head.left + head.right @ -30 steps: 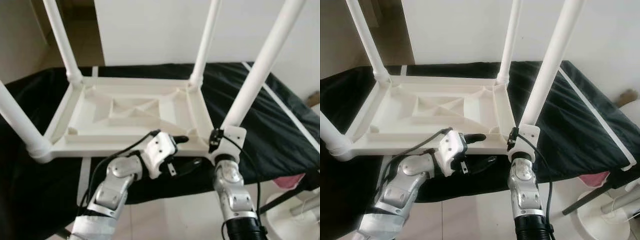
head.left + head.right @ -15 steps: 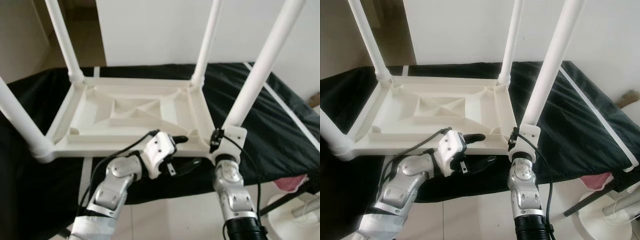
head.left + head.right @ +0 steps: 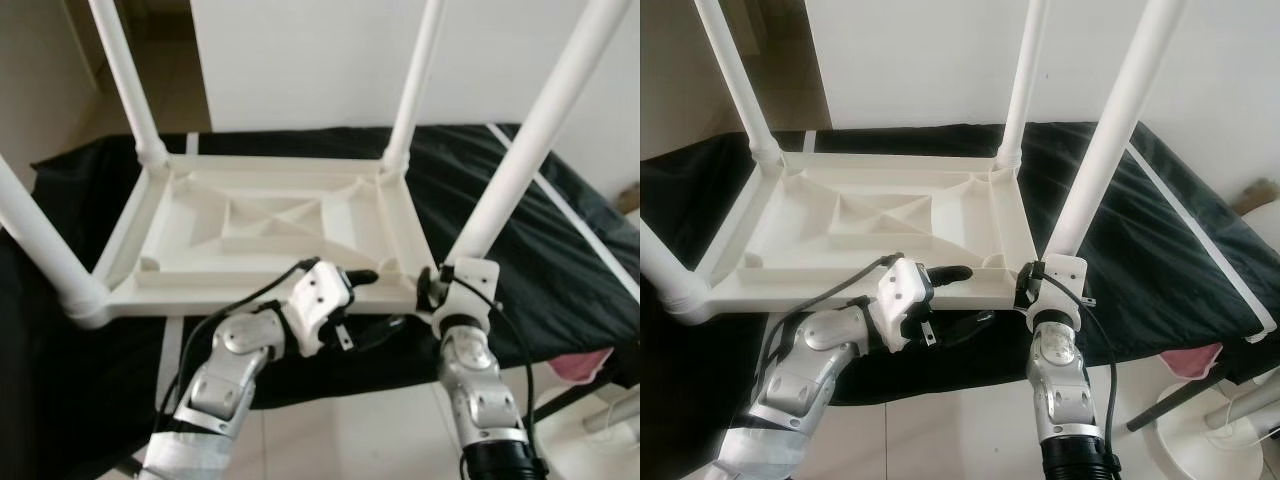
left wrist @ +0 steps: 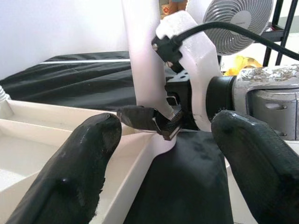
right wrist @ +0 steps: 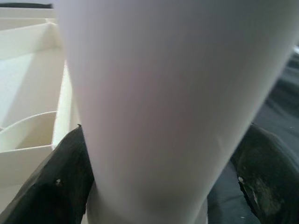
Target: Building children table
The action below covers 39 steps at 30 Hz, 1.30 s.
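A white plastic children's table (image 3: 270, 225) lies upside down on a black cloth (image 3: 560, 250), its legs pointing up. My left gripper (image 3: 372, 302) is open, one finger above and one below the table's near rim, close to the near right corner. In the left wrist view the rim (image 4: 126, 158) runs between its spread fingers (image 4: 79, 163). My right gripper (image 5: 159, 177) is open around the base of the near right leg (image 3: 530, 140), which leans up and to the right. The wrist (image 3: 465, 290) hides where that leg meets the corner.
The far left leg (image 3: 125, 80), far right leg (image 3: 415, 80) and near left leg (image 3: 35, 240) stand in their corners. A fan (image 4: 238, 18) stands to the right, its base (image 3: 1230, 420) on the tiled floor beside a pink object (image 3: 1190, 360). A white wall is behind.
My right gripper and the near right leg have shifted slightly to the right, the leg leaning more outward. The left gripper has stayed at the rim.
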Motion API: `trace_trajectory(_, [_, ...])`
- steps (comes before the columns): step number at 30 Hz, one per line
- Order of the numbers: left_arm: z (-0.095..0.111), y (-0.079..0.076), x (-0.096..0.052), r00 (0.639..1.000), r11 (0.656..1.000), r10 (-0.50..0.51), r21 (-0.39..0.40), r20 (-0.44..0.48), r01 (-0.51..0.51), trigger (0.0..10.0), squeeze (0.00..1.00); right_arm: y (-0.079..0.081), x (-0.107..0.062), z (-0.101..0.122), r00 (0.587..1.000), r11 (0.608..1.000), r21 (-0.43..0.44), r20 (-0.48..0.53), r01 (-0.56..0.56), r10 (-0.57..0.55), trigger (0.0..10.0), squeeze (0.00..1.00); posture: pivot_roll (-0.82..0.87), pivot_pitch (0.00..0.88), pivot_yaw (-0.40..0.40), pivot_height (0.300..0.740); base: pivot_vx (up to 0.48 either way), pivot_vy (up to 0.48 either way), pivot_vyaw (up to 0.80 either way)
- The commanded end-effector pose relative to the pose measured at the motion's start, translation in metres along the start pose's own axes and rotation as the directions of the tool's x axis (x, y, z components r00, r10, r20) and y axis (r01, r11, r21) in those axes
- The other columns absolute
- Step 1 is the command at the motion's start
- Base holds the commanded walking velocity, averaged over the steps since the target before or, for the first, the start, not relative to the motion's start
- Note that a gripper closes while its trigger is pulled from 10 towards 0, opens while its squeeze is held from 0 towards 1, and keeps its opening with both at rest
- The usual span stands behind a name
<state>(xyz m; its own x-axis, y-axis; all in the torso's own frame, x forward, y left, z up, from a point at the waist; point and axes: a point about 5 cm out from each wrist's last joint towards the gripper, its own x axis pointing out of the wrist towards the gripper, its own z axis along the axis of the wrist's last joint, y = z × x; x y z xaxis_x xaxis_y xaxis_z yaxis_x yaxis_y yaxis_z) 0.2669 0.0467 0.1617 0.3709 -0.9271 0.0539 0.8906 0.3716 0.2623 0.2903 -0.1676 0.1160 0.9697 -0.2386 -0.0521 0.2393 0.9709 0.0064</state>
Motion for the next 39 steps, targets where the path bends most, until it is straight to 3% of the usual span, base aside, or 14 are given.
trace_trajectory(1, [0.001,0.001,0.001,0.999,0.999,0.05,-0.012,0.002,-0.05,10.0,0.0,-0.007,-0.001,-0.002,1.0,1.0,0.013,-0.004,-0.01,0.011,10.0,0.0,0.0,0.0,-0.073,0.74,0.0,0.0,0.0])
trace_trajectory(8, [0.001,0.002,0.001,0.999,0.999,0.042,-0.01,0.0,-0.042,10.0,0.0,-0.015,0.002,0.006,0.972,0.973,-0.022,0.044,-0.229,0.23,10.0,0.0,0.0,0.0,-0.064,0.74,0.0,0.0,0.0])
trace_trajectory(10, [0.002,0.003,0.001,0.999,0.999,0.037,-0.011,0.0,-0.037,10.0,0.0,-0.017,0.003,0.012,0.927,0.926,-0.113,0.072,-0.359,0.368,10.0,0.0,0.0,0.0,-0.063,0.74,0.0,0.0,0.0])
trace_trajectory(13, [0.003,0.003,0.001,0.999,0.999,0.035,-0.013,0.001,-0.035,10.0,0.0,-0.021,0.006,0.014,0.896,0.895,-0.095,0.047,-0.436,0.441,10.0,0.0,-0.01,0.0,-0.06,0.74,0.0,0.0,0.0])
trace_trajectory(16, [0.003,0.002,0.001,1.0,0.999,0.029,-0.017,0.003,-0.029,10.0,0.0,-0.026,0.012,0.024,0.839,0.836,-0.153,0.062,-0.527,0.54,10.0,0.0,-0.01,0.0,-0.058,0.74,0.0,0.0,0.0])
trace_trajectory(23, [0.004,0.002,0.001,1.0,0.999,0.026,-0.02,0.003,-0.026,10.0,0.0,-0.026,0.017,0.028,0.767,0.756,-0.191,0.027,-0.626,0.641,10.0,0.0,-0.01,0.0,-0.055,0.74,0.0,0.0,0.0])
trace_trajectory(27, [0.004,0.003,0.001,1.0,0.999,0.031,-0.017,-0.004,-0.031,10.0,0.0,-0.026,0.019,0.022,0.695,0.671,-0.224,-0.04,-0.707,0.718,10.0,0.0,0.0,0.0,-0.057,0.74,0.0,0.0,0.0])
trace_trajectory(35, [0.005,0.004,-0.001,0.999,0.999,0.038,-0.026,-0.005,-0.038,10.0,0.0,-0.032,0.022,0.016,0.663,0.631,-0.24,-0.081,-0.738,0.745,10.0,0.0,0.0,0.01,-0.053,0.74,0.0,0.0,0.0])
trace_trajectory(36, [0.005,0.005,-0.001,0.999,0.999,0.04,-0.024,-0.005,-0.04,10.0,0.0,-0.032,0.022,0.016,0.656,0.622,-0.245,-0.09,-0.744,0.749,4.7,0.0,0.0,0.015,-0.052,0.74,0.0,0.0,0.0])
trace_trajectory(37, [0.005,0.005,-0.001,0.999,0.999,0.04,-0.024,-0.005,-0.04,10.0,0.0,-0.032,0.022,0.016,0.656,0.622,-0.245,-0.09,-0.744,0.749,4.7,0.0,0.0,0.015,-0.052,0.74,0.0,0.0,0.0])
trace_trajectory(38, [0.005,0.005,-0.001,0.999,0.999,0.041,-0.023,-0.005,-0.041,10.0,0.0,-0.033,0.022,0.015,0.656,0.622,-0.242,-0.092,-0.745,0.75,0.0,0.0,0.0,0.016,-0.051,0.74,0.0,0.0,0.0])
trace_trajectory(39, [0.006,0.006,-0.001,0.999,0.999,0.042,-0.023,-0.004,-0.042,10.0,0.0,-0.033,0.023,0.015,0.654,0.621,-0.242,-0.091,-0.746,0.751,0.0,0.0,0.0,0.018,-0.052,0.74,0.0,0.0,0.0])
